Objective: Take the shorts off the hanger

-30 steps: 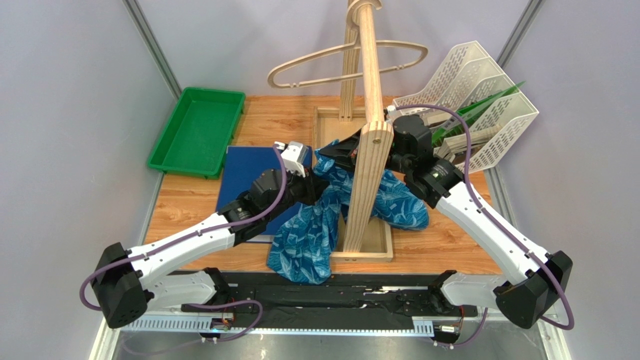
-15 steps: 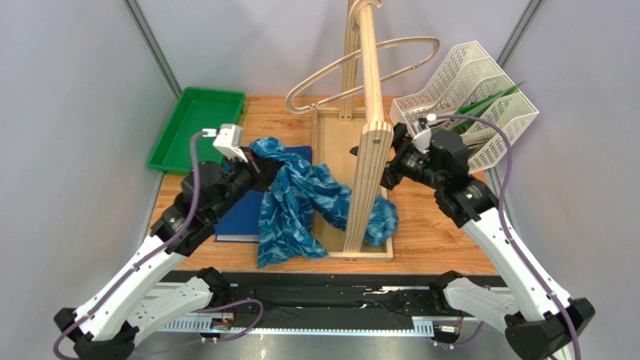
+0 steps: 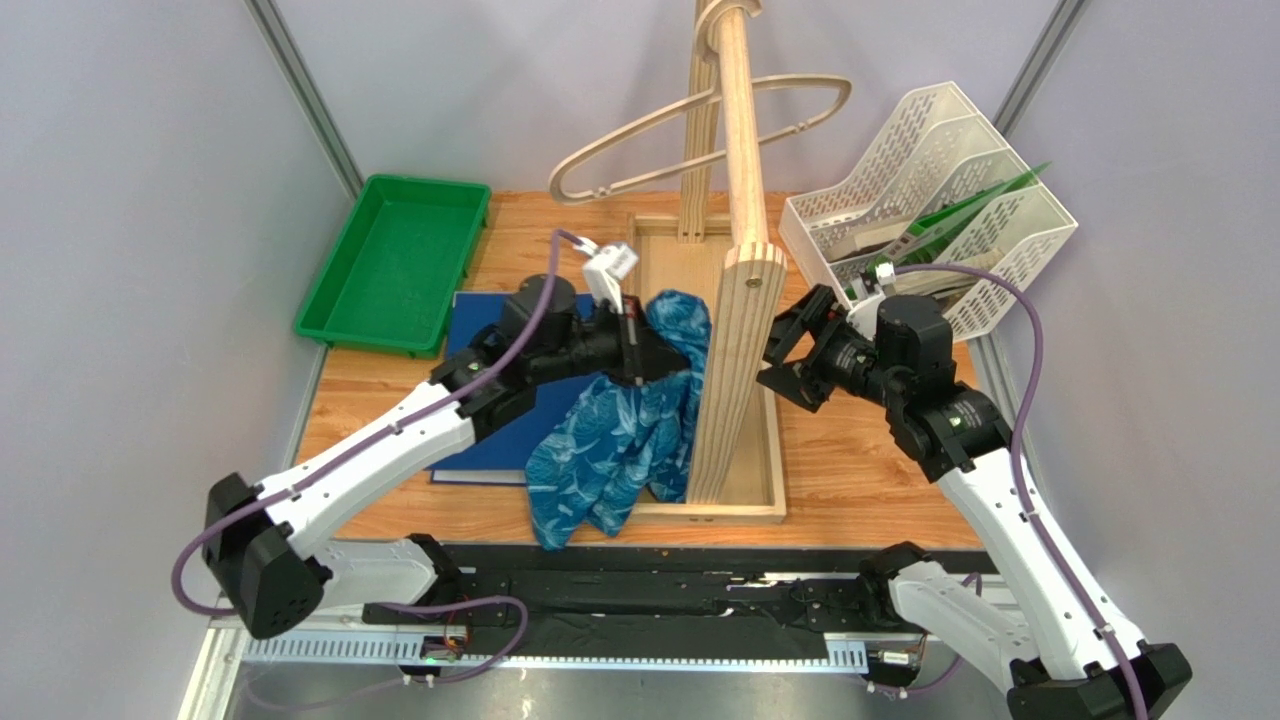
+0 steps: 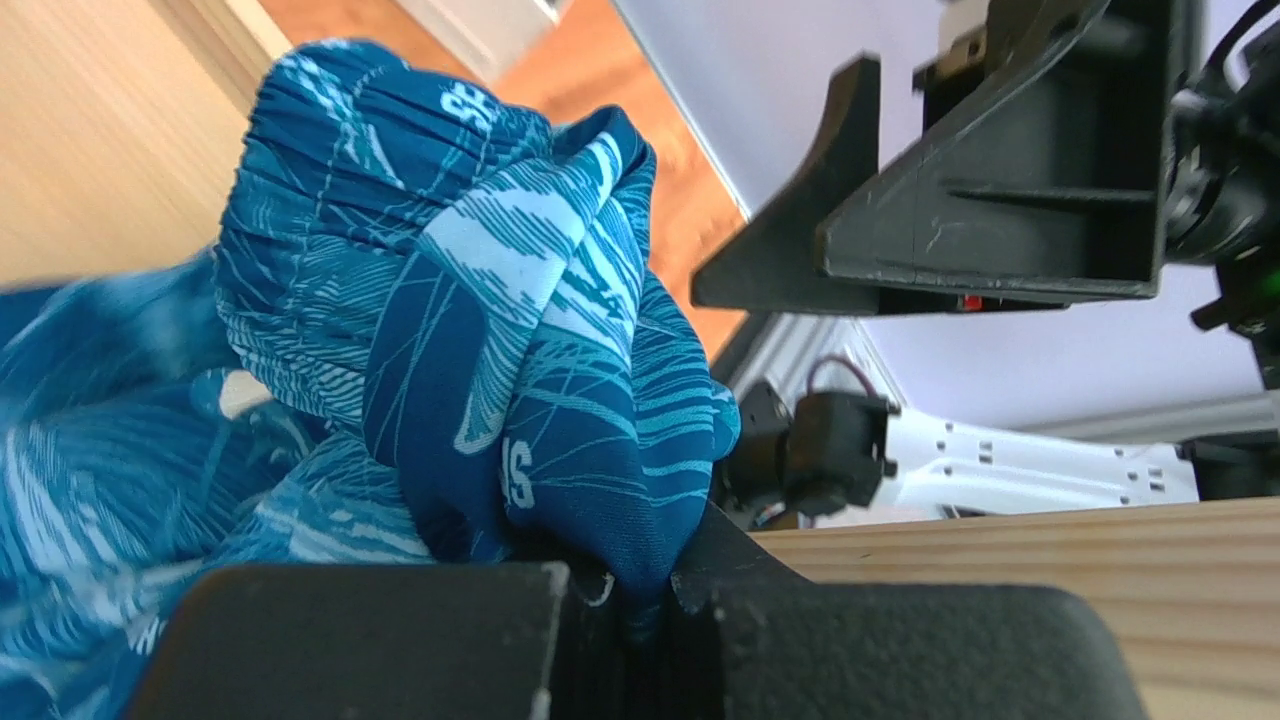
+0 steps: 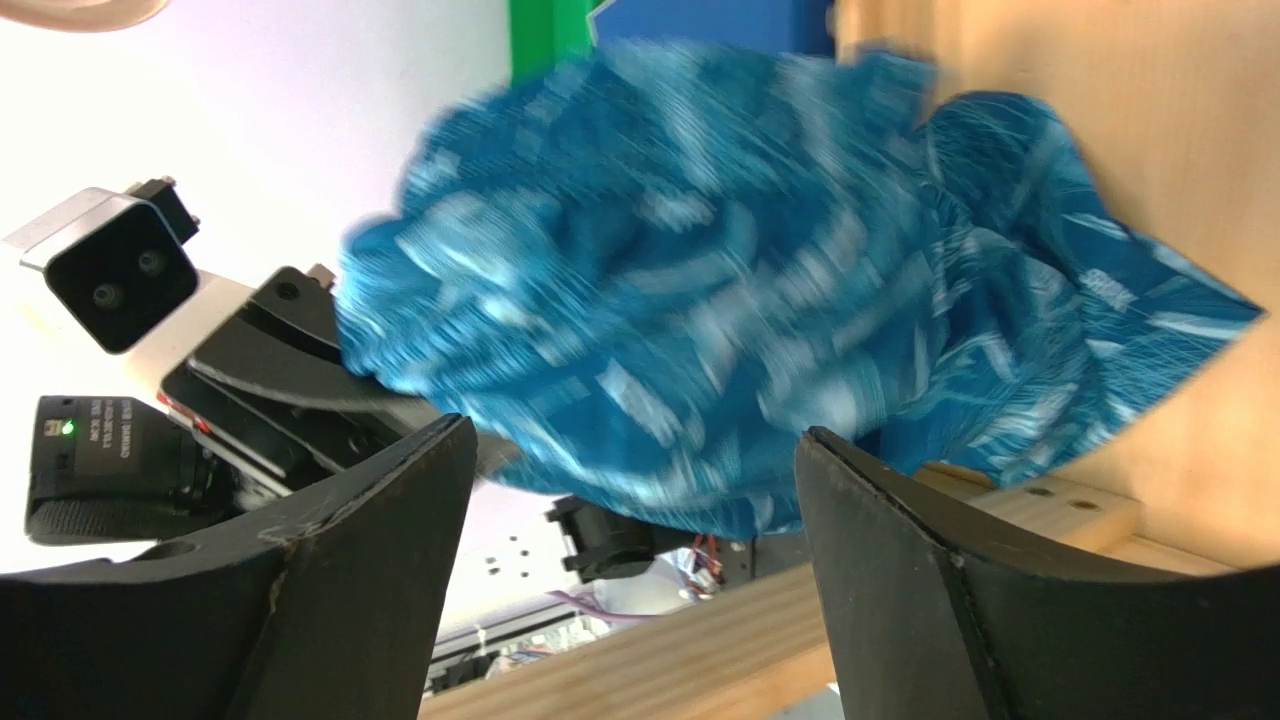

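The blue wavy-print shorts (image 3: 624, 435) hang in a bunch from my left gripper (image 3: 661, 353), just left of the upright wooden stand (image 3: 736, 300). Their lower part drapes onto the table and the stand's base frame. In the left wrist view the left gripper (image 4: 639, 593) is shut on a fold of the shorts (image 4: 496, 330). My right gripper (image 3: 784, 353) stands open on the right side of the stand. In the right wrist view it (image 5: 631, 495) is empty and the shorts (image 5: 721, 300) lie beyond its fingertips. The bare light-wood hanger (image 3: 558, 182) hangs high on the stand.
A green tray (image 3: 394, 263) sits at the back left. A dark-blue binder (image 3: 496, 360) lies flat under the left arm. A white mesh rack (image 3: 947, 195) with green items stands at the back right. The stand's wooden base frame (image 3: 751, 503) lies between the arms.
The right gripper opened, let go of the shorts and drew back to the right. The left gripper shut, swung left with them, then back toward the stand. The hanger swung.
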